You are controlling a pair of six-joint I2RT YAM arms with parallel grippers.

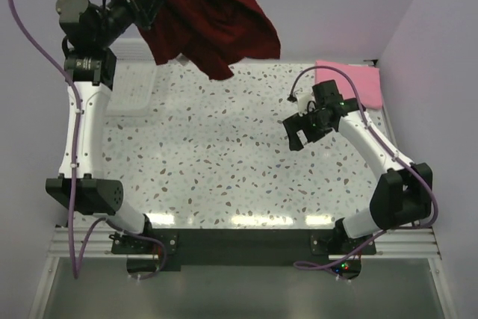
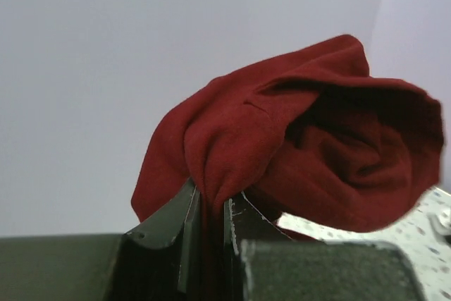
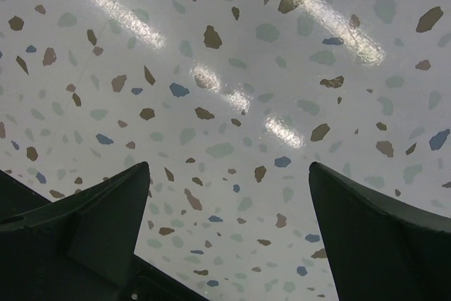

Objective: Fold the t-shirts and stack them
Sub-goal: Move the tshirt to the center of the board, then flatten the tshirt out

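step: red shirt (image 1: 213, 24) aloft, 11 o'clock | left gripper (image 2: 211, 206) pinching it | right gripper (image 3: 229, 195) spread, empty | next: lay it flat

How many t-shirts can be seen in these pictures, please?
2. A dark red shirt hangs bunched from the left pincer, raised at the far left. A pink shirt lies on the table at its far right edge. Others may be hidden.

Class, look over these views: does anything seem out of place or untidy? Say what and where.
The red t-shirt is a crumpled wad dangling at far left over the table from the left gripper, shut on a fold. The pink cloth lies flat.
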